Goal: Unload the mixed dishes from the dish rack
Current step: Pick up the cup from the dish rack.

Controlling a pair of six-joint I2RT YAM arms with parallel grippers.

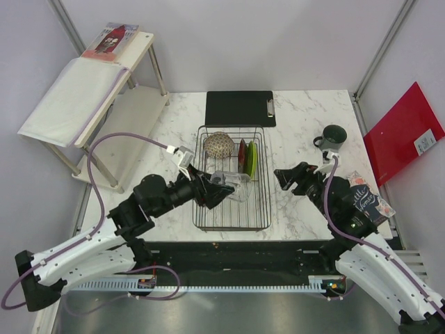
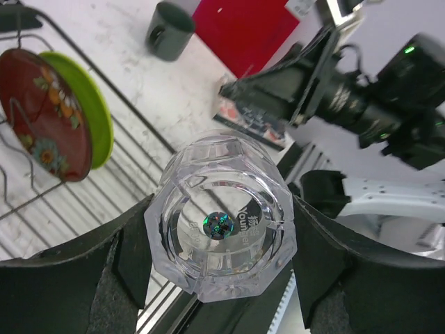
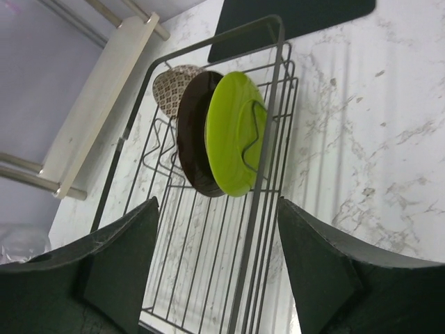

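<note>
So the small clear glass [image 2: 221,223] is clamped in the left tool [image 1: 221,188] over the dish rack [image 1: 229,217], and the right tool [image 1: 282,178] is held apart, empty, just beside it.

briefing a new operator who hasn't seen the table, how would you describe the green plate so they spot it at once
Find the dark wire dish rack in the middle of the marble table. In its far right part two plates stand on edge side by side. The lime-green plate is nearer the rack's right wall, plain and bright, unlike the dark red patterned plate.
</note>
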